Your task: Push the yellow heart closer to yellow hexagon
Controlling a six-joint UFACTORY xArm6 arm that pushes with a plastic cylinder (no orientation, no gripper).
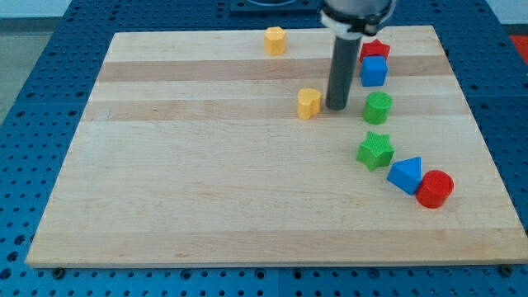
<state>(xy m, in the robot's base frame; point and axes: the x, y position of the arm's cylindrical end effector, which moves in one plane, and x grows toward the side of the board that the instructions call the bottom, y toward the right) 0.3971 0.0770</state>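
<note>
The rod [337,70] is a straight, round, dark grey to black cylinder, of even thickness along its whole visible length. A faint lighter sheen runs down its side. Its surface looks smooth and plain, with no markings, screws or cables that can be made out. At the view's top it joins a wider pale silver-grey round collar [356,14] with some dark parts; the collar is cut off by the frame. My tip [337,108] is a flat, blunt end, as wide as the rod above it.
</note>
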